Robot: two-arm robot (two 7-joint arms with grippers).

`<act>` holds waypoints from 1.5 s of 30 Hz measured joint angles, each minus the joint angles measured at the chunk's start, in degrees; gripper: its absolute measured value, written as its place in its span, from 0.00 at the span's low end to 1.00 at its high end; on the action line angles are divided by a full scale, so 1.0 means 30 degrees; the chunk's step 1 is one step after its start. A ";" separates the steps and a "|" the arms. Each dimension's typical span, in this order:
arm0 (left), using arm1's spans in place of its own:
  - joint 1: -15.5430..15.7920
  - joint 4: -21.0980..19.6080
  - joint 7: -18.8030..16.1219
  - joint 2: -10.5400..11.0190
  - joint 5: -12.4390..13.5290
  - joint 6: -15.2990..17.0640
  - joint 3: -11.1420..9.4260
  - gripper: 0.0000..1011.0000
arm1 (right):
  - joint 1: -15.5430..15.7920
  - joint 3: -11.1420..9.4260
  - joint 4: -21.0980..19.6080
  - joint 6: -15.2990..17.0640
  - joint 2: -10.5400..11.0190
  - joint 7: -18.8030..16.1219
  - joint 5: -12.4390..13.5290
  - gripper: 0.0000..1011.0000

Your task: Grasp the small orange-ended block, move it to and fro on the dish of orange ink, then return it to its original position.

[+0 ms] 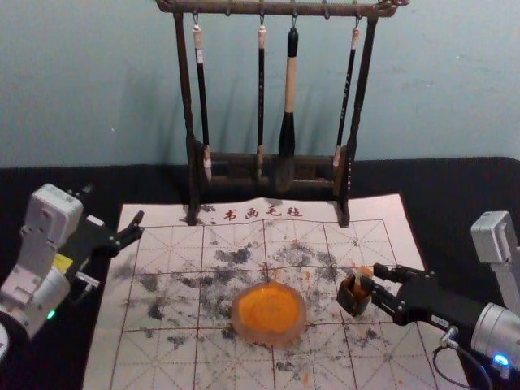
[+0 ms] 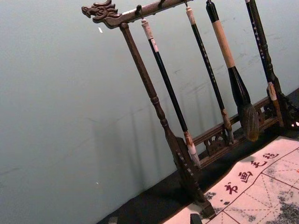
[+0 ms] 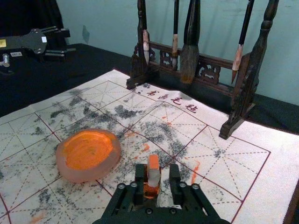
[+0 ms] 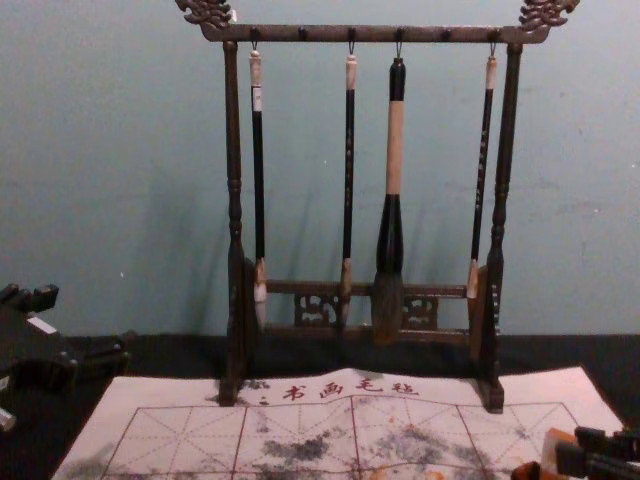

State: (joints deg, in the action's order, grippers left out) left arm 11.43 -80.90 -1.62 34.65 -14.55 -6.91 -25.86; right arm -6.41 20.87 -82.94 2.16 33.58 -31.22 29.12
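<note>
Ink-stained calligraphy mat: orange-ended block stood in dark holder, dish's three o'clock, presumably for easy upright grasp; right gripper closing around block; left gripper parked, fingers apart, ten o'clock.

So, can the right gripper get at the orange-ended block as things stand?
Probably yes: the right gripper is closing, and the orange-ended block stands up between its fingers, nearer one. The small dark box around it might crowd the fingertips; nothing else looks in the way.
</note>
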 joint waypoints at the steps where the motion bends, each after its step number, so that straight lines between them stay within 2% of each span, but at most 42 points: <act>1: 0.0000 -0.0001 0.0001 0.0000 0.0000 -0.0001 0.0000 0.99 | 0.0001 0.0001 0.0000 0.0000 -0.0001 0.0000 0.0000 0.30; 4: 0.0000 -0.0001 0.0000 -0.0001 0.0000 0.0000 0.0000 0.99 | 0.0001 0.0001 -0.0001 0.0000 0.0000 0.0000 0.0000 0.20; 9: 0.0000 0.0000 0.0000 -0.0001 0.0000 0.0000 0.0000 0.99 | 0.0000 0.0001 0.0001 0.0000 0.0000 -0.0002 0.0001 0.09; 30: 0.0000 -0.0001 0.0000 0.0000 0.0000 0.0001 0.0000 0.99 | 0.0012 0.0002 -0.0005 -0.0001 0.0001 0.0010 -0.0002 0.08; 45: 0.0001 -0.0001 0.0000 -0.0001 0.0000 0.0000 -0.0001 0.99 | 0.0330 -0.0089 -0.0556 -0.0291 0.0127 0.0072 -0.0125 0.08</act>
State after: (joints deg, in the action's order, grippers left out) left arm 11.43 -80.90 -1.62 34.64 -14.55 -6.91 -25.87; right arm -5.42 20.60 -84.61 1.28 33.96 -31.01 28.75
